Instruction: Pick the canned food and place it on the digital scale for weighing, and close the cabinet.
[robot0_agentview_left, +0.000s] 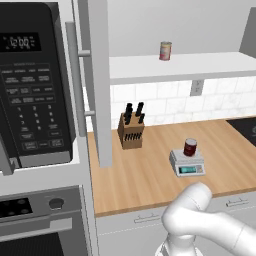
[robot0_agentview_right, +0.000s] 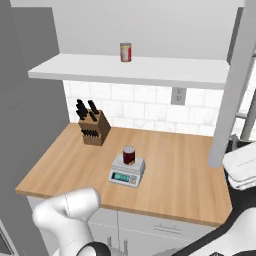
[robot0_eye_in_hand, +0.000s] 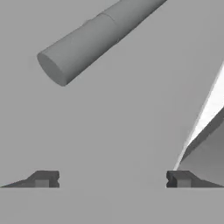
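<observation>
The canned food (robot0_agentview_left: 190, 147) is seen standing upright on the platform of the digital scale (robot0_agentview_left: 187, 163), which rests on the wooden desk (robot0_agentview_left: 145, 175), so the weighing step appears done. The cabinet (robot0_agentview_left: 97, 80) is shown with its doors swung open, and a second can (robot0_agentview_left: 165, 50) is left on its white shelf (robot0_agentview_left: 200, 66). In the hand view, the claw (robot0_eye_in_hand: 112, 179) is held wide and empty against a grey door panel, just beside its bar handle (robot0_eye_in_hand: 87, 41), likely placed to push the door closed.
</observation>
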